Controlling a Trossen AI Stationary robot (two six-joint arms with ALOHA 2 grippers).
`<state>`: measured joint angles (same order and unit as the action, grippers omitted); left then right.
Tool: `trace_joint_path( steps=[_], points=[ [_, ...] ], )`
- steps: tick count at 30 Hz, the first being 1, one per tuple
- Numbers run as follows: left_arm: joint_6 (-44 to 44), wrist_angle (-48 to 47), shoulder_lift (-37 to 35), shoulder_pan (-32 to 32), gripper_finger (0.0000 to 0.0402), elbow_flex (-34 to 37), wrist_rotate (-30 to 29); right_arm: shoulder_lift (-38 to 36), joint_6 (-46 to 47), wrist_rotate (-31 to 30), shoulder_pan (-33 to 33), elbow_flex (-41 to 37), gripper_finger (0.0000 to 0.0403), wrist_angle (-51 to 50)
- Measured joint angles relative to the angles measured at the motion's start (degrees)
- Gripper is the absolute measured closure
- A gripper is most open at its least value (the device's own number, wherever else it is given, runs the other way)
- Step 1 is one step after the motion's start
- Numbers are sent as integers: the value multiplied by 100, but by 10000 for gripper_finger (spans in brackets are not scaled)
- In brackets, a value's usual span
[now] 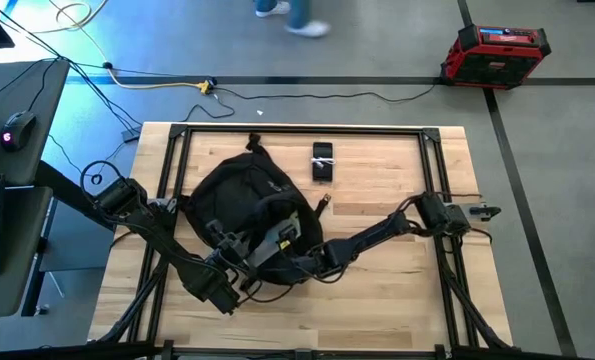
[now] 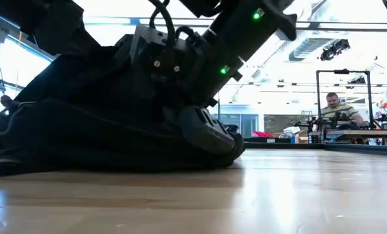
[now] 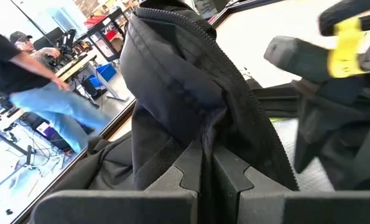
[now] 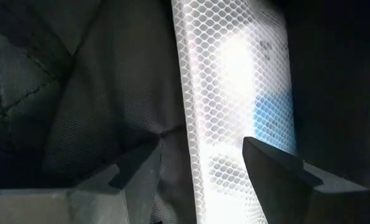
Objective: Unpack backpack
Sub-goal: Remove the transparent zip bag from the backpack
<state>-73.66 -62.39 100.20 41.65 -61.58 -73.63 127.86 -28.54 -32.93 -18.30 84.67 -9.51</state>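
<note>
The black backpack (image 1: 247,200) lies on the wooden table, left of the middle; in the low view it is a dark heap (image 2: 95,123) resting on the tabletop. My left gripper (image 3: 211,171) is shut on the backpack's black fabric at the pack's near side (image 1: 249,252). My right gripper (image 4: 200,168) is open and reaches into the backpack from the table's right (image 1: 305,255). Inside, a white mesh panel (image 4: 228,93) stands between its fingers, with dark lining on both sides. I cannot tell whether the fingers touch the mesh. My left gripper pinches a fold of the backpack's black fabric (image 3: 203,134) between its two fingers, close beside the zipper edge (image 3: 191,31) of the opening. The fabric stands up in a ridge from the fingers, while the rest of the backpack lies on the table.
A flat black object (image 1: 322,161) lies on the table just beyond the backpack. A dark metal frame (image 1: 432,135) runs round the tabletop. Bare wood (image 1: 377,310) lies to the near right. People show in the room beyond the table.
</note>
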Motion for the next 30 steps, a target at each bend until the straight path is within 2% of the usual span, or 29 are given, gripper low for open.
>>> trace_joint_path(
  steps=[2,6,8,14,18,21,22,30],
  points=[
    [34,22,0,0,402,0,6,11,110,61,139,-3,187,162],
    [259,196,0,0,402,0,11,12,533,791,501,-6,188,171],
    [395,309,0,0,402,0,11,10,716,921,609,-6,192,139],
    [538,388,0,-1,402,2,9,51,816,707,859,-10,250,179],
    [539,387,0,-2,402,4,3,138,1298,282,947,-10,317,86],
    [541,387,0,-2,402,4,-26,145,1469,192,972,-12,381,6],
    [539,387,0,-2,402,4,-31,145,1465,178,968,-14,391,12],
    [537,385,1,4,402,4,-59,8,1274,-107,705,197,403,-388]
  ],
)
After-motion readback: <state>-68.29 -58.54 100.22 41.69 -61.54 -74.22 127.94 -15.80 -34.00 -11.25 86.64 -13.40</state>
